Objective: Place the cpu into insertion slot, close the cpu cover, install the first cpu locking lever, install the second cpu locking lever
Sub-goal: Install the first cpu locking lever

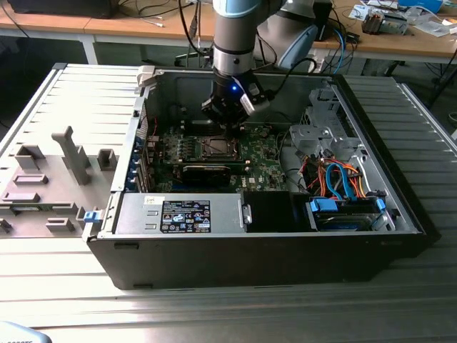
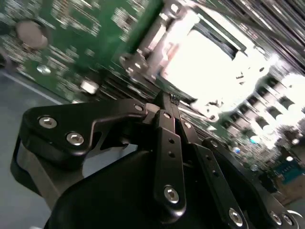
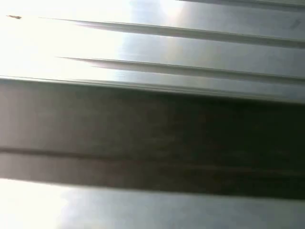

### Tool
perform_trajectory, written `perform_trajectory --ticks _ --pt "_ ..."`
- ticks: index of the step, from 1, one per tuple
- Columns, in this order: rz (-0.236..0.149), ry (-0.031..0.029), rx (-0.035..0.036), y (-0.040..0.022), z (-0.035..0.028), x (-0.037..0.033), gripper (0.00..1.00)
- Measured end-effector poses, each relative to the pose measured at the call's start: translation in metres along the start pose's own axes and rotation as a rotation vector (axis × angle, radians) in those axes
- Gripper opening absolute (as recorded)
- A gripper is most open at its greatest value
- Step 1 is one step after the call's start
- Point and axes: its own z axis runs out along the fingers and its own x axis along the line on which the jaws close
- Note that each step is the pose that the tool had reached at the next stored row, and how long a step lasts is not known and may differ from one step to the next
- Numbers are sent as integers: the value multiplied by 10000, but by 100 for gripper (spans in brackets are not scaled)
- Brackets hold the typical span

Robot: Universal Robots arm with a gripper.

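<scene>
The open computer case (image 1: 400, 214) lies on its side with the green motherboard (image 1: 260, 168) facing up. My gripper (image 1: 227, 128) hangs just above the board at the far edge of the cpu socket (image 1: 216, 147). In the second wrist view the black fingers (image 2: 167, 143) are pressed together, and the gripper (image 2: 167, 99) is shut with nothing visible between the tips. Just beyond the tips, the cpu (image 2: 205, 67) glares bright inside its socket. The cpu cover (image 2: 148, 44) frames it as a metal rim. I cannot make out the locking levers.
A black card (image 1: 207, 171) lies just in front of the socket. A grey drive cage (image 1: 321, 136) and orange and blue cables (image 1: 341, 179) fill the case's right side. A grey fixture tray (image 1: 50, 179) sits outside it, on the exterior view's left. The first wrist view faces ribbed metal (image 3: 190, 57).
</scene>
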Motion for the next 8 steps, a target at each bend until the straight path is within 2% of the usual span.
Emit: perform_trajectory --ticks 1,2,4,8 --pt "-26 -30 -40 17 10 181 11" --pt "-26 -32 -51 29 20 158 11" --pt "-25 14 -53 18 43 28 11" --pt "-25 33 -52 13 55 -19 11"
